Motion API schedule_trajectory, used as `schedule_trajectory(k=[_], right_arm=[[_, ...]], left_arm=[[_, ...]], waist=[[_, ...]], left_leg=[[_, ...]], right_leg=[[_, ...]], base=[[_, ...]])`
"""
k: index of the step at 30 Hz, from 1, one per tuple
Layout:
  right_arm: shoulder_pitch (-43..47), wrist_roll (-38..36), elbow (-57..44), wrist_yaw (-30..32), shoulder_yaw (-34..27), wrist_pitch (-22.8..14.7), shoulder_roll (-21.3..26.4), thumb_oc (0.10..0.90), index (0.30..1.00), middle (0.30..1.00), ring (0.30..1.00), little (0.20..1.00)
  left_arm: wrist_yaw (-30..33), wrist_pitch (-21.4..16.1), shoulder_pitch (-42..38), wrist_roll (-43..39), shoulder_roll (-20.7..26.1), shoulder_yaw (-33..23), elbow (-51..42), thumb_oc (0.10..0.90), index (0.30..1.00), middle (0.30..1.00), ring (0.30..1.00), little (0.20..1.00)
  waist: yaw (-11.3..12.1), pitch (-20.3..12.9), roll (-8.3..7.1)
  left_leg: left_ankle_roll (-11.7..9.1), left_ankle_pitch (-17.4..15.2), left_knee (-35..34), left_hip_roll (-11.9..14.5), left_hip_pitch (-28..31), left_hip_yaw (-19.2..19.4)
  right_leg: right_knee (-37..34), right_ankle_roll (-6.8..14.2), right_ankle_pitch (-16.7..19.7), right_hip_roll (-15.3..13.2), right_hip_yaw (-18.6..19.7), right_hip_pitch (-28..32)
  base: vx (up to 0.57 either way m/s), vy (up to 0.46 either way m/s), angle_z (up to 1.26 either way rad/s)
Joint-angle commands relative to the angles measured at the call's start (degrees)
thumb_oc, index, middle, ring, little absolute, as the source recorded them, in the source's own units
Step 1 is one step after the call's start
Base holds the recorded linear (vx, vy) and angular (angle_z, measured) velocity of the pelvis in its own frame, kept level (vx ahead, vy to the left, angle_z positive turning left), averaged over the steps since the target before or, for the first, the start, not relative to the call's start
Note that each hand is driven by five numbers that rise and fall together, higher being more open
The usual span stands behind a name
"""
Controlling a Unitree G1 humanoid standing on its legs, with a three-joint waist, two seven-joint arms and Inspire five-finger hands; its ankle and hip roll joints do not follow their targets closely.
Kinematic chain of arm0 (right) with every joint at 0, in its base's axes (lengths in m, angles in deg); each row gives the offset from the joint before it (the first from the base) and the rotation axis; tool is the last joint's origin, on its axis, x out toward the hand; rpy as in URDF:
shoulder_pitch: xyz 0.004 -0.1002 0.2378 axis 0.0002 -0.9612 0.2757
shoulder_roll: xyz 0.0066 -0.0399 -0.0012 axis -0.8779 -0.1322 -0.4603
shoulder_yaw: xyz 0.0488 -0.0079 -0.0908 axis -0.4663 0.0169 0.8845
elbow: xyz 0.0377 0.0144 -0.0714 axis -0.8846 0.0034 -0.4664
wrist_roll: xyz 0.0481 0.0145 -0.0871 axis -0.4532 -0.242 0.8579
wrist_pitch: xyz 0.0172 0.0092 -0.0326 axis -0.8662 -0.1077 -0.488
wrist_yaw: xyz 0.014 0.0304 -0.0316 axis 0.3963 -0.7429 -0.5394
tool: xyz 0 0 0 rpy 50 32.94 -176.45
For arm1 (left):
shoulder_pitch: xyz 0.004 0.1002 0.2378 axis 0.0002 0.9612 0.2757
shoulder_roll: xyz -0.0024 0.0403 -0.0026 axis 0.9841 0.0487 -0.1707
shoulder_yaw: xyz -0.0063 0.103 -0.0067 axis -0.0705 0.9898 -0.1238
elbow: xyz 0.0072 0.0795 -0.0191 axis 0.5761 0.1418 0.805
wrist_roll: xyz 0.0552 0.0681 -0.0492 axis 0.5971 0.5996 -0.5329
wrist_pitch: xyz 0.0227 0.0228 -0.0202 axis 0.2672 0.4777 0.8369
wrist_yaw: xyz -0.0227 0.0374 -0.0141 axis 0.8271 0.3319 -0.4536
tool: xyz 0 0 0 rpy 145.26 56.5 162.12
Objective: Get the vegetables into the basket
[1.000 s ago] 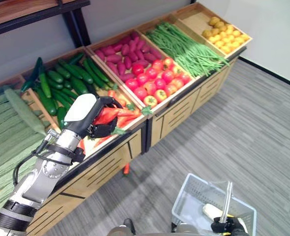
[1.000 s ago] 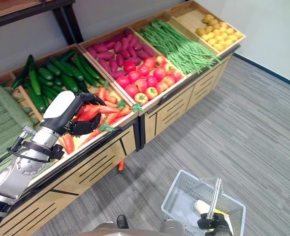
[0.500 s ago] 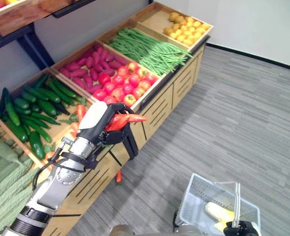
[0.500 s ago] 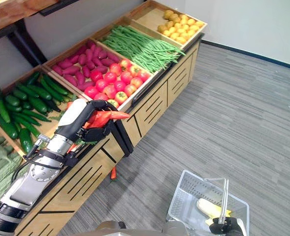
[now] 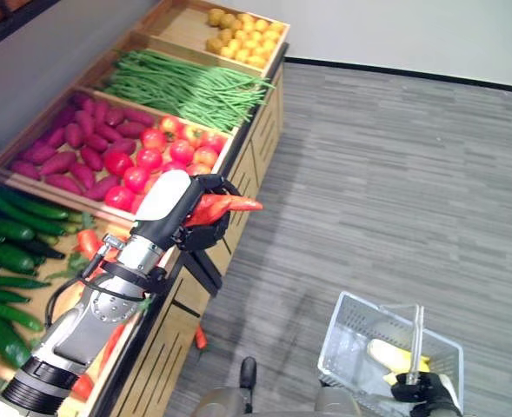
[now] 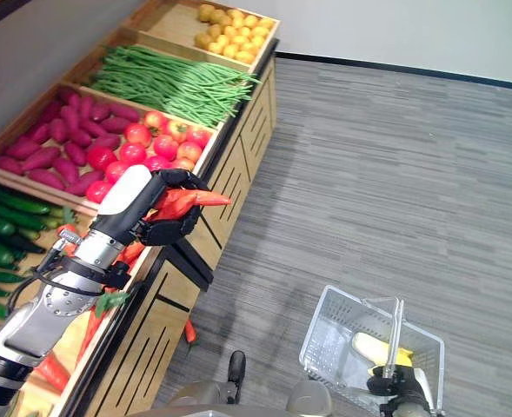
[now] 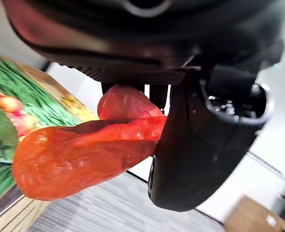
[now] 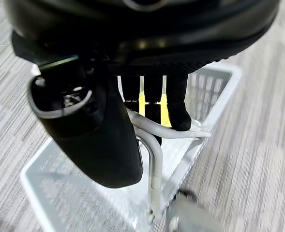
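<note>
Red carrots held over the stand's edge, basket carried at lower right.

The left robot hand (image 5: 190,213) was curled round a bunch of red-orange carrots (image 5: 229,206), their stem ends hidden in the fist, long axis level, tips pointing right toward the grey floor. The right robot hand (image 6: 396,384), partly cut off, gripped the handle of the light grey plastic basket (image 6: 334,330) holding something yellow, hard to make out.

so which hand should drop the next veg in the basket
Left. The left hand already grips carrots beside the stand, while the right hand is occupied holding the basket by its handle.
</note>
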Motion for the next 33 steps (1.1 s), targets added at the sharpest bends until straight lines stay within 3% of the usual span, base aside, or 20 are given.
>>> schedule_trajectory(k=[1,6,10,14,17,20,21,24,26,29,33], right_arm=[[2.5,-0.4,-1.6,1.6,2.2,-1.7,4.2,0.400,0.300,0.300,0.300,0.300],[3.9,0.1,-2.1,1.8,2.6,-1.9,3.3,0.400,0.300,0.300,0.300,0.300],[3.3,0.2,-1.8,2.0,2.4,-2.1,3.2,0.400,0.300,0.300,0.300,0.300],[2.6,0.1,-1.9,2.2,2.3,-1.8,3.2,0.400,0.300,0.300,0.300,0.300],[3.5,0.2,-3.0,2.3,3.3,-1.8,4.4,0.400,0.300,0.300,0.300,0.300],[4.8,0.7,-5.4,2.9,3.9,-2.3,6.1,0.400,0.300,0.300,0.300,0.300],[5.5,1.3,-6.6,3.2,4.3,-2.4,7.3,0.400,0.300,0.300,0.300,0.300],[8.2,3.1,-9.0,3.8,5.6,-2.9,9.9,0.400,0.300,0.300,0.300,0.300],[8.9,4.1,-10.8,3.7,6.3,-3.0,11.3,0.400,0.300,0.300,0.300,0.300],[10.4,5.6,-16.6,1.9,8.8,-3.4,15.8,0.400,0.300,0.300,0.300,0.300],[13.8,6.1,-21.1,-0.1,12.7,-4.1,20.0,0.400,0.300,0.300,0.300,0.300]], left_arm=[[2.1,-5.1,-4.7,-3.2,0.1,-4.2,-7.1,0.400,0.300,0.300,0.300,0.300],[2.2,-4.4,-4.5,-3.5,0.6,-5.4,-6.1,0.400,0.300,0.300,0.300,0.300],[1.8,-4.2,-4.0,-3.7,0.2,-5.3,-5.5,0.400,0.300,0.300,0.300,0.300],[1.7,-4.0,-2.3,-3.5,-0.5,-6.5,-5.3,0.400,0.300,0.300,0.300,0.300],[1.9,-3.7,-0.4,-4.6,-3.0,-7.2,-4.4,0.400,0.300,0.300,0.300,0.300],[1.8,-3.9,-0.6,-5.1,-4.2,-5.8,-3.6,0.400,0.300,0.300,0.300,0.300],[2.0,-4.2,-1.0,-5.2,-4.5,-5.1,-3.3,0.400,0.300,0.300,0.300,0.300],[2.4,-4.9,-1.4,-5.5,-4.6,-4.0,-3.6,0.400,0.300,0.300,0.300,0.300],[2.5,-4.9,-1.8,-5.5,-4.2,-3.4,-3.5,0.400,0.300,0.300,0.300,0.300],[1.0,-5.7,-4.9,-6.9,-3.0,0.3,-3.6,0.400,0.300,0.300,0.300,0.300],[-1.8,-6.9,-9.5,-9.2,0.1,5.9,-4.1,0.400,0.300,0.300,0.300,0.300]], waist=[[0.6,-3.8,-0.30],[3.4,-2.8,0.14],[3.5,-3.7,-0.84],[3.5,-4.6,-1.23],[3.1,-4.4,-0.01],[3.0,-3.3,0.68],[3.3,-2.7,0.76],[4.3,-2.6,1.03],[4.1,-2.9,1.38],[2.9,-4.7,2.56],[2.6,-5.5,2.45]], left_leg=[[-2.6,-3.1,1.5,4.0,-2.3,0.6],[-2.3,-3.0,2.8,6.3,-2.7,4.9],[-3.0,-2.6,2.1,6.3,-2.0,5.9],[-4.5,-1.6,1.6,7.9,-1.9,7.1],[-6.8,0.7,1.3,11.0,-1.4,7.5],[-7.5,0.7,3.7,11.4,-2.0,5.7],[-7.8,-0.3,5.2,10.8,-2.1,3.1],[-8.2,-1.1,5.2,8.3,-3.4,-4.9],[-8.1,-0.4,3.9,8.6,-3.7,-5.4],[-7.6,0.7,0.0,9.8,-1.8,-3.1],[-6.8,-0.2,-1.2,9.1,0.2,-1.7]], right_leg=[[5.8,3.6,-6.1,0.7,-0.7,-1.0],[15.6,2.3,-9.2,-2.2,-13.9,-0.2],[12.2,2.1,-9.3,-1.6,-15.0,1.4],[5.2,1.8,-8.1,0.3,-15.8,3.3],[0.0,0.6,-8.1,3.5,-15.3,6.1],[-0.1,-0.3,-8.5,4.2,-14.8,6.5],[0.0,-0.5,-8.8,4.2,-14.2,6.6],[0.0,-0.4,-8.4,4.0,-12.5,5.7],[0.0,-0.2,-8.2,4.0,-12.1,5.4],[0.0,0.2,-7.8,3.9,-12.1,5.2],[-0.1,0.8,-7.1,3.3,-10.8,5.2]], base=[[-0.08,0.073,-0.85],[-0.10,0.001,-0.57],[-0.01,-0.074,-0.26],[0.00,-0.215,-0.18],[0.00,-0.379,-0.37],[-0.03,-0.147,-0.25],[-0.06,-0.079,-0.24],[-0.03,-0.028,-0.29],[0.00,0.013,-0.29],[0.04,0.039,-0.15],[0.02,0.090,-0.01]])
